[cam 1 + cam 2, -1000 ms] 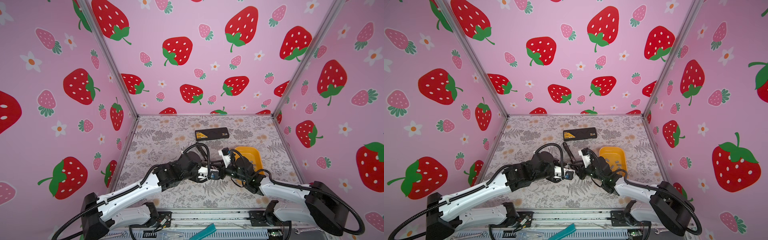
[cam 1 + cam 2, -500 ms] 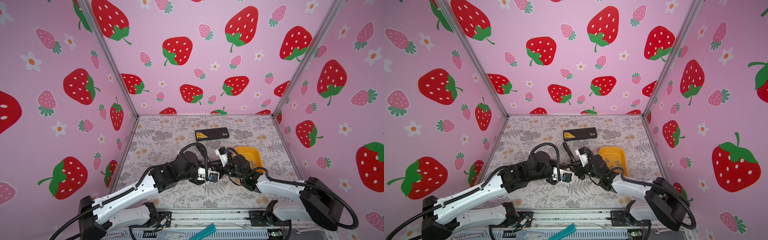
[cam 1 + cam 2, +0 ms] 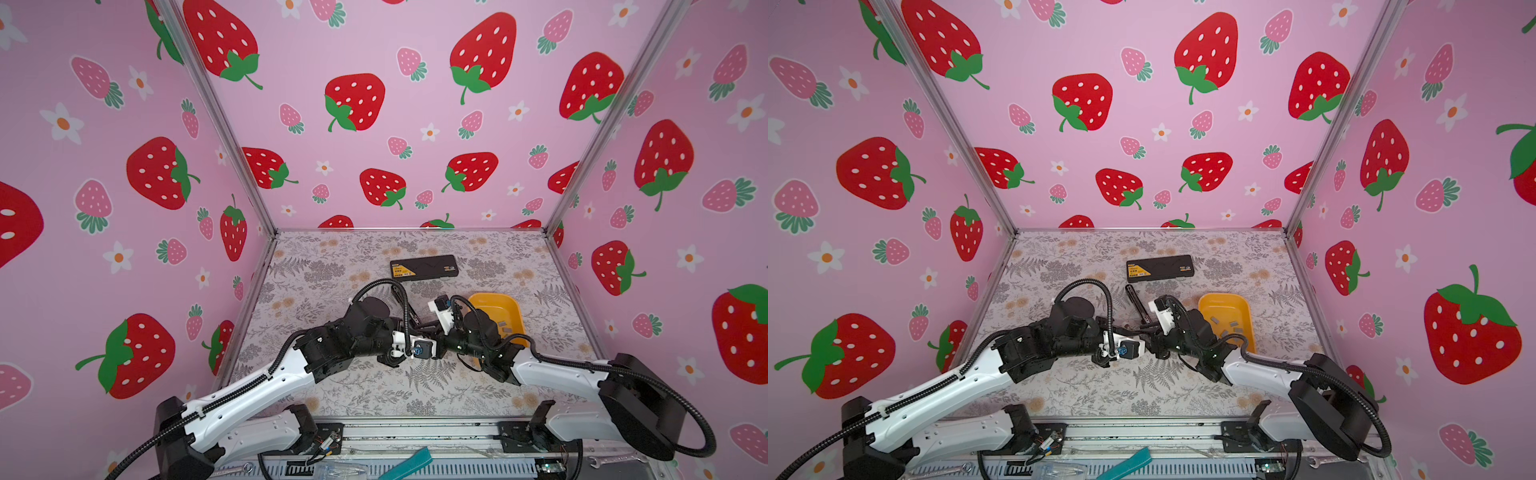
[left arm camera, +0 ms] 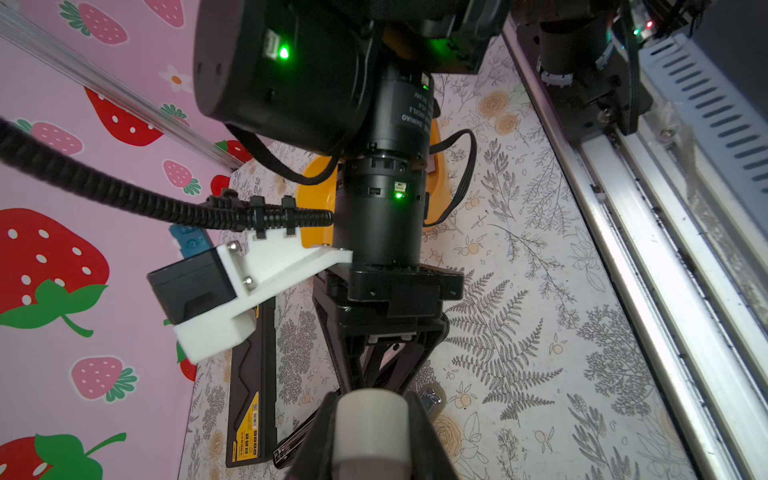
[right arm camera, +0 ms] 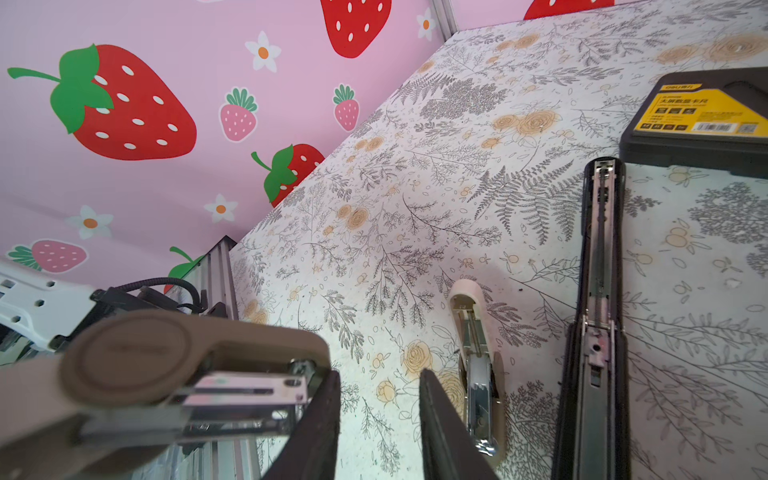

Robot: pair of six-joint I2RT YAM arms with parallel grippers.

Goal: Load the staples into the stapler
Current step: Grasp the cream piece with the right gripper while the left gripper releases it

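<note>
Both top views: staples [image 3: 504,323], a few tiny flat grey strips, lie loose in the yellow tray [image 3: 490,297], right of centre. Black stapler [image 3: 406,305] lies flipped open on the floral mat, near the tray's left side, in front of the black box [image 3: 424,267].

Left wrist: left gripper [image 4: 370,419] clamped on the rounded end of a beige stapler [image 4: 370,440].

Right wrist: right gripper [image 5: 378,399] jaws apart, nothing between them. Beige stapler's metal magazine just beside one finger. Black stapler's metal channel faces up.
</note>
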